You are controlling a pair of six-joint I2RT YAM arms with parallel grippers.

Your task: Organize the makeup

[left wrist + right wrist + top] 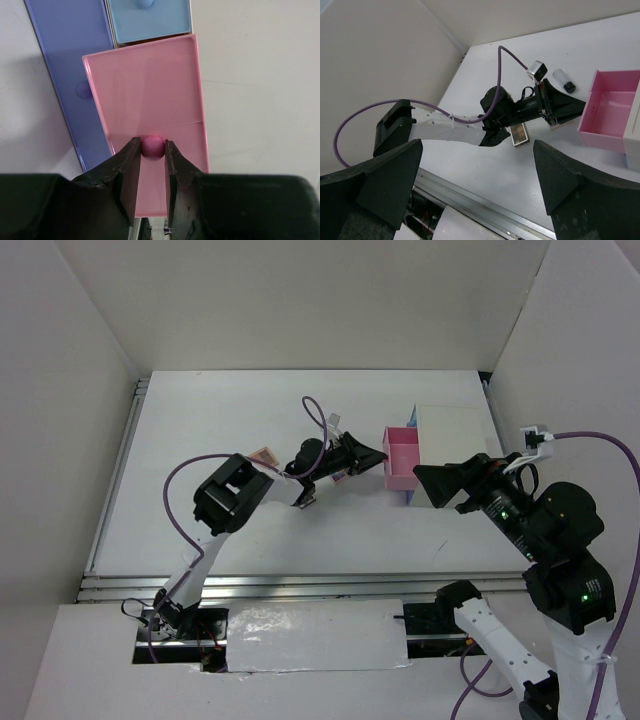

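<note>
My left gripper (152,150) is shut on the round pink knob (153,146) of the pink drawer (150,90), which stands pulled out of the white box (455,430). The drawer (612,112) looks empty inside. Of the makeup, a brown eyeshadow palette (520,135) lies on the table under the left wrist. A small clear bottle with a black cap (564,80) lies beyond the left gripper (577,106). Another palette (265,455) shows beside the left forearm. My right gripper (476,147) hovers open and empty, right of the pink drawer (402,458).
A light blue drawer (150,20) and a purple drawer (70,60) sit shut in the box next to the pink one. White walls close the table on three sides. The left arm's purple cable (315,415) loops above its wrist.
</note>
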